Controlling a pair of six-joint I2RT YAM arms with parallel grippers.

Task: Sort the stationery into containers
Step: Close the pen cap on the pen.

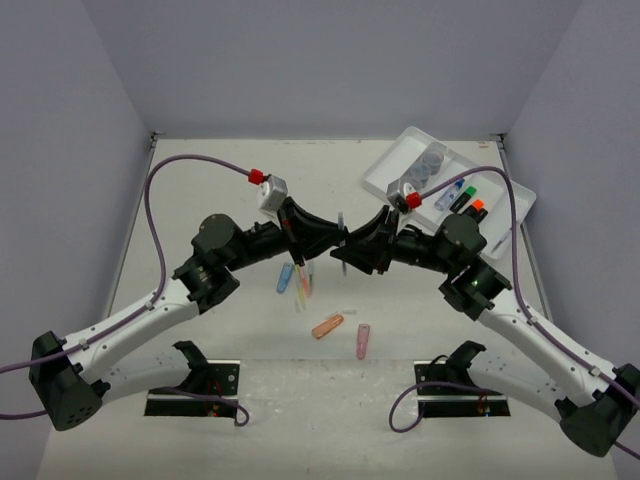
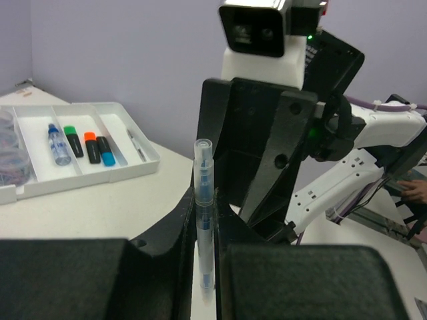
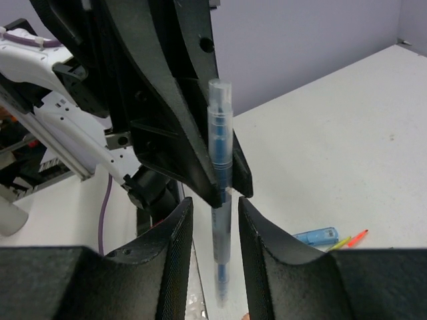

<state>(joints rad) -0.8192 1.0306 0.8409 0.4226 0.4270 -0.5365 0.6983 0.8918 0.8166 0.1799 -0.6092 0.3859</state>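
A clear pen with a blue core (image 2: 203, 200) stands upright between the two arms, above the middle of the table. My left gripper (image 2: 203, 267) is shut on its middle. My right gripper (image 3: 215, 233) faces it, open, its fingers on either side of the pen's (image 3: 220, 153) lower part with a gap on each side. From above, the pen (image 1: 342, 238) shows as a thin sliver where both grippers meet. The white divided tray (image 1: 392, 160) sits at the back right, holding grey-blue pots (image 1: 432, 160) and highlighters (image 1: 466, 200).
Below the grippers, a blue capsule (image 1: 285, 278), an orange capsule (image 1: 327, 326), a pink capsule (image 1: 363, 340) and thin pens (image 1: 303, 288) lie on the table. The right wrist view shows the blue capsule (image 3: 315, 235) on the table behind its fingers.
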